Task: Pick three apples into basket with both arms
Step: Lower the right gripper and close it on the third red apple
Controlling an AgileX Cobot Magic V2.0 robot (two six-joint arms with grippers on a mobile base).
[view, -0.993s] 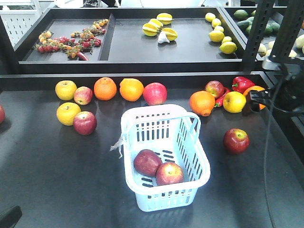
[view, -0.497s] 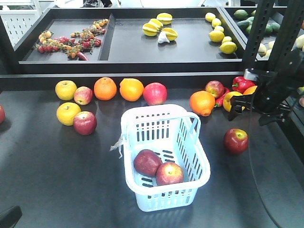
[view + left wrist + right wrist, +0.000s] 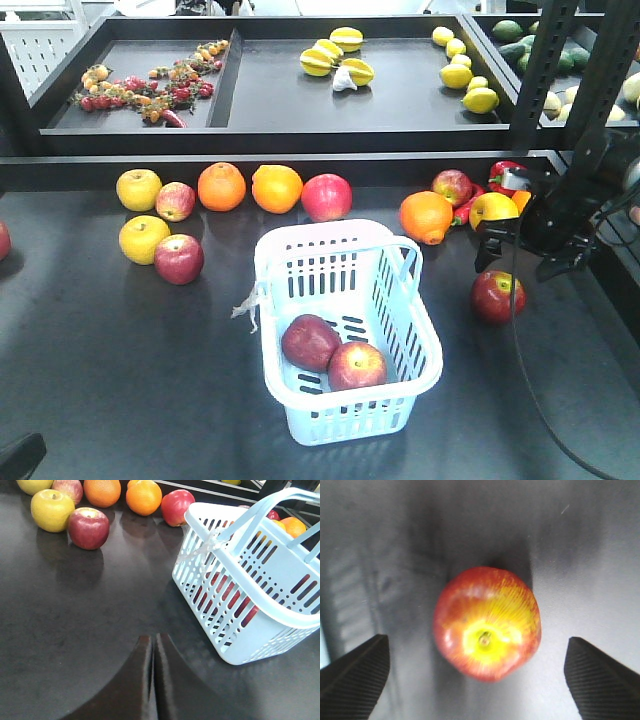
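The pale blue basket (image 3: 345, 425) stands mid-table with two dark red apples (image 3: 309, 342) (image 3: 357, 365) inside. Another red apple (image 3: 497, 296) lies on the table to its right. My right gripper (image 3: 515, 252) hovers just above that apple. In the right wrist view the apple (image 3: 486, 622) sits stem-up between the wide-apart fingers of the open right gripper (image 3: 476, 639), touching neither. My left gripper (image 3: 152, 637) is shut on nothing, low over the table left of the basket (image 3: 260, 580). One more red apple (image 3: 88, 527) lies far left.
Along the back edge lie yellow apples (image 3: 139, 189), oranges (image 3: 221, 186), a pinkish apple (image 3: 326, 196) and red peppers (image 3: 510, 175). A raised shelf (image 3: 300, 130) with trays runs behind. Black uprights (image 3: 545, 70) stand at the right.
The right arm has swung in from the table's right edge, leftward and down, and now hangs over the lone apple. Basket, fruit and left arm have not moved.
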